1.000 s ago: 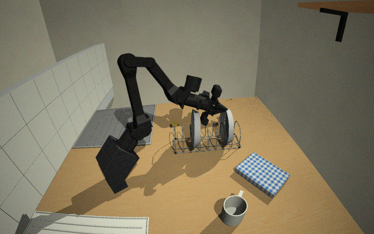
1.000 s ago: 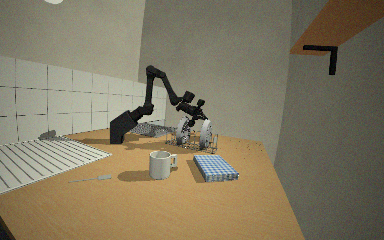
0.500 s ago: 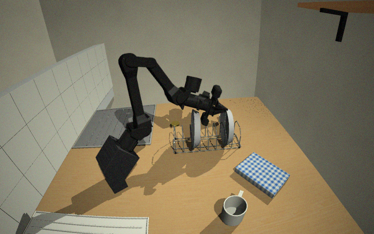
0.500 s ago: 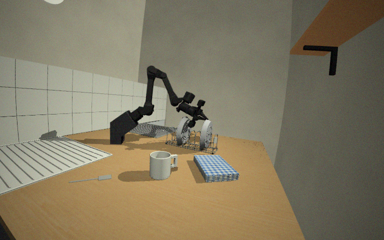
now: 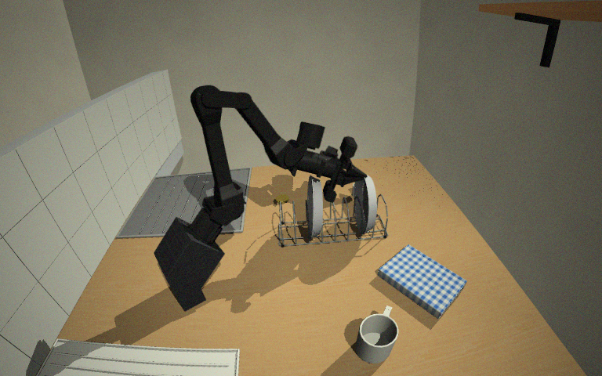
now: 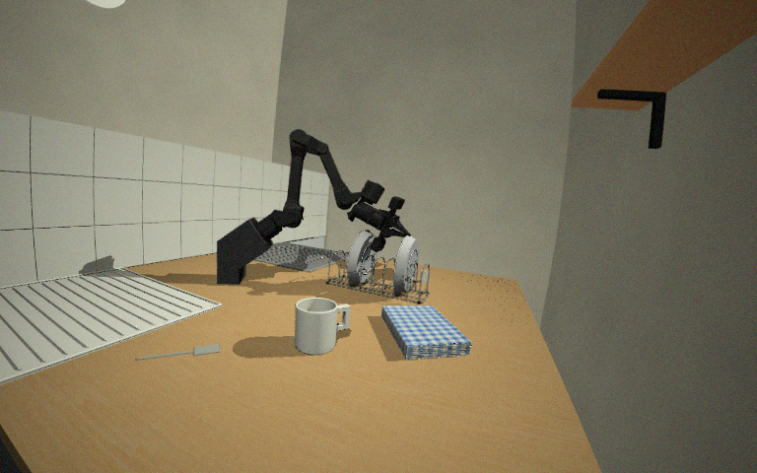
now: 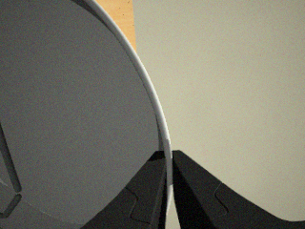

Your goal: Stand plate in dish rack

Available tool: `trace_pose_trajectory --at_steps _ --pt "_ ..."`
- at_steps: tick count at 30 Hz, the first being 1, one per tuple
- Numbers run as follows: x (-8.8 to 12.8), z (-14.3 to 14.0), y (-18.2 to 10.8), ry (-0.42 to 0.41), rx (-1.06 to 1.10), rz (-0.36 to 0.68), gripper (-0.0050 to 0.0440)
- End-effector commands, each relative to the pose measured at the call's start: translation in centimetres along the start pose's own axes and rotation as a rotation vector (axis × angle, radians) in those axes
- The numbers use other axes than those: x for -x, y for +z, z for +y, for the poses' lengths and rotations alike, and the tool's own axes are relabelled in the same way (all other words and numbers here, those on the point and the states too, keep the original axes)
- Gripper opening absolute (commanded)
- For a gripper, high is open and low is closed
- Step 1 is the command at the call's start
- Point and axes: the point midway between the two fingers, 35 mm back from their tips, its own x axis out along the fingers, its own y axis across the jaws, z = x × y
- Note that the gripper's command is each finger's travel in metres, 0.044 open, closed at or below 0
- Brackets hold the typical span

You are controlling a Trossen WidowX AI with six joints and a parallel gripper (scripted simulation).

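Observation:
A wire dish rack (image 5: 284,235) (image 6: 425,277) stands on the wooden counter with two white plates upright in it. The left plate (image 5: 313,208) (image 6: 360,259) stands alone in its slot. The right plate (image 5: 366,204) (image 6: 406,264) (image 7: 76,109) stands near the rack's right end. My gripper (image 5: 363,175) (image 6: 406,233) (image 7: 168,159) is at that plate's top edge. In the wrist view the two dark fingers are shut on its thin rim. The plate's lower part among the rails is hard to see.
A grey mug (image 5: 377,339) (image 6: 316,326) and a folded blue checked cloth (image 5: 422,279) (image 6: 424,331) lie in front of the rack. A grey mat (image 5: 177,199) lies behind the arm's base, a white drainboard (image 5: 142,359) (image 6: 83,311) at the near left. A small tool (image 6: 180,353) lies beside it.

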Motion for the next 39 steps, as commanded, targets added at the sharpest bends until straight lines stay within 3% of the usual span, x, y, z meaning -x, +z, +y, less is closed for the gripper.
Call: trace_pose_trajectory --at_steps 1,7,10,12,27,39 --pt "0.0 0.0 0.0 0.0 0.0 0.0 0.0" --pt "0.0 0.0 0.0 0.0 0.0 0.0 0.0" --pt "0.0 0.0 0.0 0.0 0.0 0.0 0.0072" --pt "0.0 0.0 0.0 0.0 0.0 0.0 0.0072" --pt "0.0 -0.1 0.0 0.0 0.0 0.0 0.0432" --pt "0.5 -1.3 0.0 0.0 0.0 0.0 0.044"
